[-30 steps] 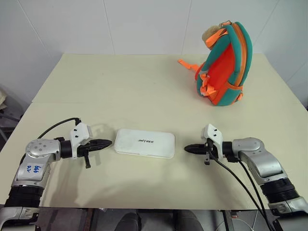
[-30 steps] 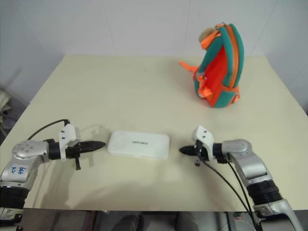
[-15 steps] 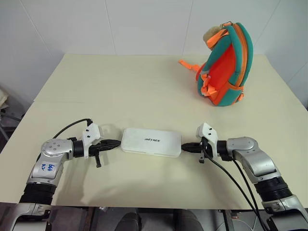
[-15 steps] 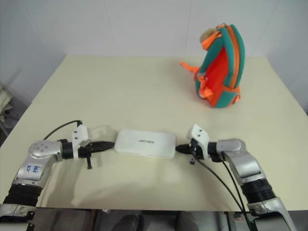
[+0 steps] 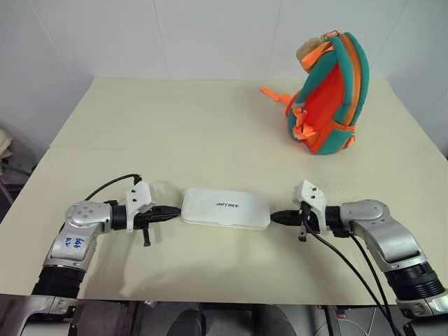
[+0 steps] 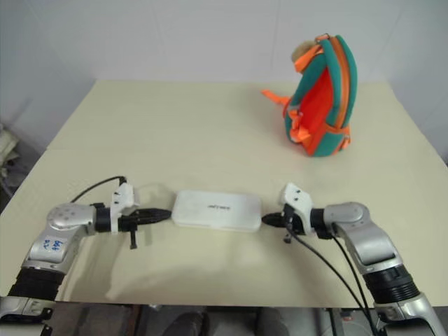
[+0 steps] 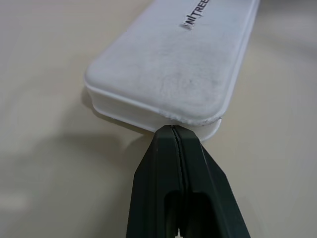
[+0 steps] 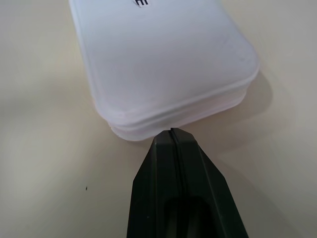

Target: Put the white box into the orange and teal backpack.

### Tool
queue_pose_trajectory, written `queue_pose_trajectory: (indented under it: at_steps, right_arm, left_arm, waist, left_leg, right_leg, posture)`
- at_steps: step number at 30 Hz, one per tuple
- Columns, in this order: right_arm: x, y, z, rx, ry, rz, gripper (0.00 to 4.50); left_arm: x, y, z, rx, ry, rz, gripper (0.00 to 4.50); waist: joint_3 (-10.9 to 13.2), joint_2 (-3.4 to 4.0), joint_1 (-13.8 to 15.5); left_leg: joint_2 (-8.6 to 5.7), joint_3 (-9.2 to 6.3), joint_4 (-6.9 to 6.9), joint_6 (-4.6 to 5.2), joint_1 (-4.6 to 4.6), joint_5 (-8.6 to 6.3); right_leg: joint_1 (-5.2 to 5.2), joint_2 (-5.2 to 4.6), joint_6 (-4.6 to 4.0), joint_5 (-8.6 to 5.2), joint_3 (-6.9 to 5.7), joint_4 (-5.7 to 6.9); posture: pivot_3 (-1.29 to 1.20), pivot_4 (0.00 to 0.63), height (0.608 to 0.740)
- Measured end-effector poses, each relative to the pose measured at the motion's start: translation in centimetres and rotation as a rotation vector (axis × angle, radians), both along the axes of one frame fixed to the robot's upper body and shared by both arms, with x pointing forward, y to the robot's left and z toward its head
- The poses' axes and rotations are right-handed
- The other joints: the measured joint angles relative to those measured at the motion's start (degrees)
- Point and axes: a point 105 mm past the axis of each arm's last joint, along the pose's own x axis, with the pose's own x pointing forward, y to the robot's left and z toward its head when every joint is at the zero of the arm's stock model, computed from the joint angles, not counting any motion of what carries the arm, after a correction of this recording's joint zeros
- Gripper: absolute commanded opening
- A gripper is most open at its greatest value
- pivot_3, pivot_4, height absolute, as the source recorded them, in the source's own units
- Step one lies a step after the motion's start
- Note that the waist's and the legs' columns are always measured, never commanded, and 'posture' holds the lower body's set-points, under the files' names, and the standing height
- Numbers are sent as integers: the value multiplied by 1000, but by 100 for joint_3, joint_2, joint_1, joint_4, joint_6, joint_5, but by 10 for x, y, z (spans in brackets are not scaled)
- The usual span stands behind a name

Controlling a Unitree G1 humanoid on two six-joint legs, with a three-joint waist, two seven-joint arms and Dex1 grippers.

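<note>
Both closed hands now press against white box (image 5: 225, 208) ends.

The scene is evenly and brightly lit from overhead. Soft shadows are cast on the counter (image 5: 210, 133) beneath both arms and beside the white box (image 5: 225, 208). No glare is observed. In the wrist views, the nearest black fingers (image 7: 181, 193) are slightly blurred.

White box (image 5: 225, 208) smooth matt plastic; backpack (image 5: 327, 94) cloth.
</note>
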Motion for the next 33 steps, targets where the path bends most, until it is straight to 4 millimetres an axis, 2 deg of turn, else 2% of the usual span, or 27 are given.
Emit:
queue_pose_trajectory:
  at_steps: [21, 26, 30, 31, 32, 33]
  right_arm:
    - [-7, -19, 1, -33, 34, -58, 135]
    - [-10, -19, 2, -21, 55, -38, 135]
    - [-13, -22, 5, 1, 103, -19, 135]
    - [-12, -22, 7, 14, 111, -18, 830]
    - [-11, -23, 11, 26, 106, -20, 988]
    - [-9, -24, 15, 33, 100, -19, 1293]
  left_arm:
    - [-7, -22, -5, -31, 24, -46, 14]
    - [-14, -18, -10, -12, 54, -46, 14]
    - [-14, -1, -4, 45, 57, -25, 14]
    - [-14, 4, -2, 55, 56, -18, 0]
    - [-13, 10, 1, 65, 56, -7, 0]
    - [-12, 15, 2, 71, 65, 4, 188]
  waist:
    - [1, -2, -6]
    - [1, -2, -19]
    - [2, -3, -17]
    - [1, -3, -17]
    - [2, -3, -16]
    - [1, -2, -15]
  left_leg:
    - [0, 3, 0, 1, 0, -1]
    - [1, 4, -1, 3, 1, -1]
    - [2, 4, 0, 8, 1, -4]
    - [2, 4, 0, 17, 1, -9]
    - [1, 4, 1, 23, 2, -13]
    - [1, 4, 1, 24, 2, -13]
  right_leg:
    - [0, 1, 2, 1, 4, -3]
    - [-1, 2, 2, 1, 7, -4]
    - [-1, 2, 2, 1, 7, -2]
    - [0, 2, 2, 1, 7, -3]
    - [-1, 1, 2, 1, 7, -3]
    - [-1, 1, 2, 1, 7, -2]
  posture:
    - [0, 150, 740]
    - [0, 150, 740]
    - [0, 150, 740]
    - [0, 150, 740]
    - [0, 150, 740]
    - [0, 150, 740]
